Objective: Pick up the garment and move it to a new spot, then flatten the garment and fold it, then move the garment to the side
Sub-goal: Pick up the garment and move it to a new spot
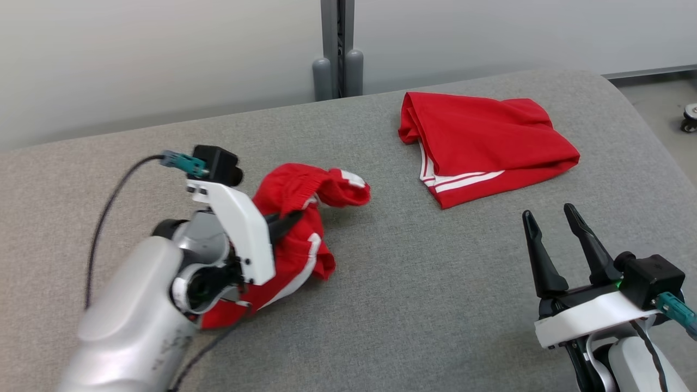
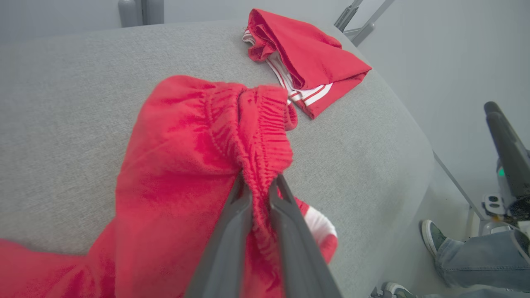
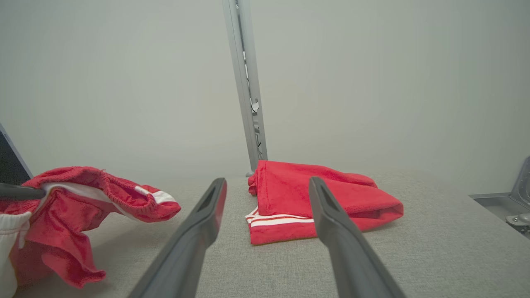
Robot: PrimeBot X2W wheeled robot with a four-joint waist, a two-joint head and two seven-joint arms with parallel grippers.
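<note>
Left gripper [image 2: 259, 179]: I pinch the waistband of the crumpled garment [image 2: 182, 165].
Right gripper [image 1: 548, 211]: mine stands spread, near the folded garment [image 1: 479, 147].

The right hand [image 3: 267, 182] is being held open over the grey cushion [image 3: 434, 248]; a folded red garment [image 3: 352, 203] is lying near its far edge.

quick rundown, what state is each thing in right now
crumpled red shorts: bunched up, elastic waistband lifted, lower part resting on the grey padded surface
folded red shorts: folded flat, lying apart at the far right
left gripper: shut on the waistband of the crumpled red shorts
right gripper: open, holding nothing
</note>
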